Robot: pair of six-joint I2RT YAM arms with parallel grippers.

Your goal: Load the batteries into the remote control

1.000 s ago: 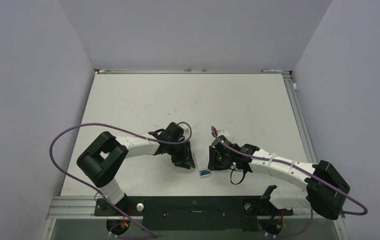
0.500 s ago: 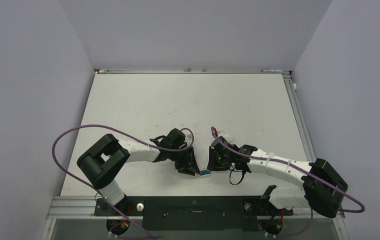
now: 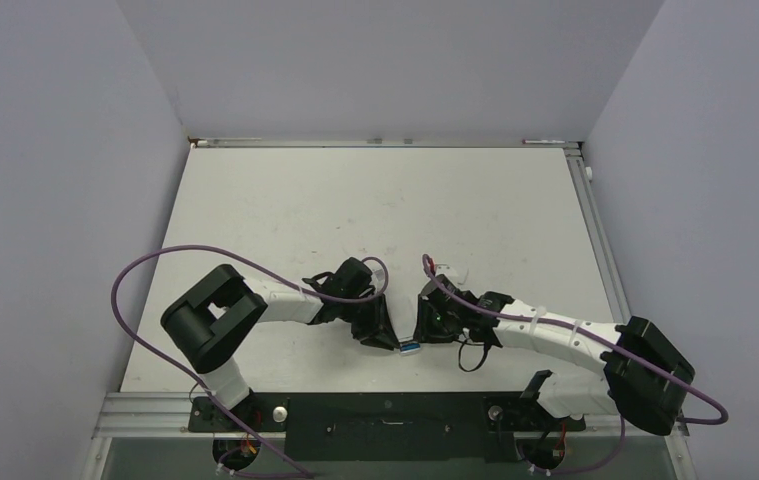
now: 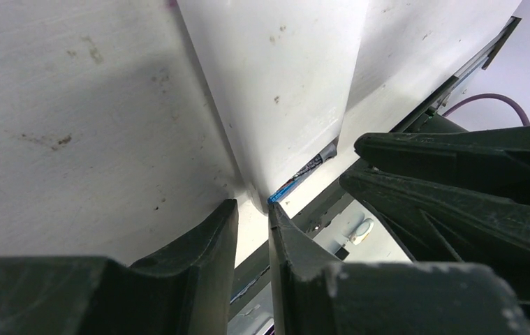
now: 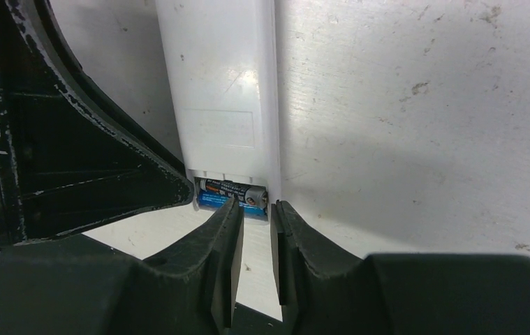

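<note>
The white remote control lies back-up on the table, its battery bay open at the near end. Two batteries lie side by side in the bay: a dark one and a blue one. My right gripper stands at that end, jaws a narrow slit apart with nothing between the pads. My left gripper is at the remote's other near corner, also slightly open, with the blue battery just past its tips. From above, both grippers flank the remote's end.
The black mounting rail runs along the table's near edge, just in front of the remote's end. Purple cables loop off both arms. Grey walls enclose the table on three sides.
My left gripper has moved right and nearer, up against the remote's end, and its jaws have narrowed. My right gripper has hardly moved.
</note>
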